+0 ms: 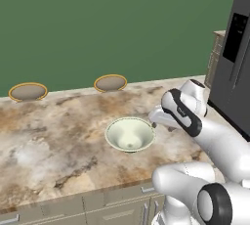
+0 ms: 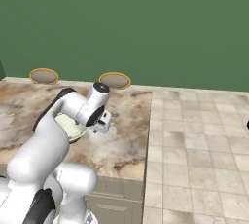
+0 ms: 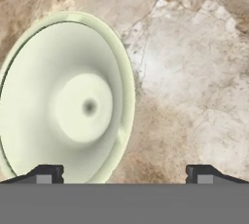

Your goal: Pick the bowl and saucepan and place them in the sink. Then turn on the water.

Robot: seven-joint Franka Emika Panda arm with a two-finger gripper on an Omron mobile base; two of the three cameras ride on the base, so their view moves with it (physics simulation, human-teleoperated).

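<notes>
The pale greenish-white bowl [image 1: 130, 134] stands upright on the marble counter [image 1: 58, 131]. My arm partly covers the bowl [image 2: 72, 126] in the right base view. My gripper [image 1: 155, 123] hangs just above the bowl's right rim and is open, holding nothing. In the hand view the gripper [image 3: 124, 174] straddles that rim: one fingertip [image 3: 46, 173] lies over the bowl [image 3: 68, 101], the other over bare counter. The saucepan, the sink and the water are out of view.
Two flat brown discs with gold rims [image 1: 28, 91] [image 1: 110, 82] lie along the counter's back edge by the green wall. A dark fridge [image 1: 234, 57] stands to the right. The counter ends at a tiled floor [image 2: 194, 135].
</notes>
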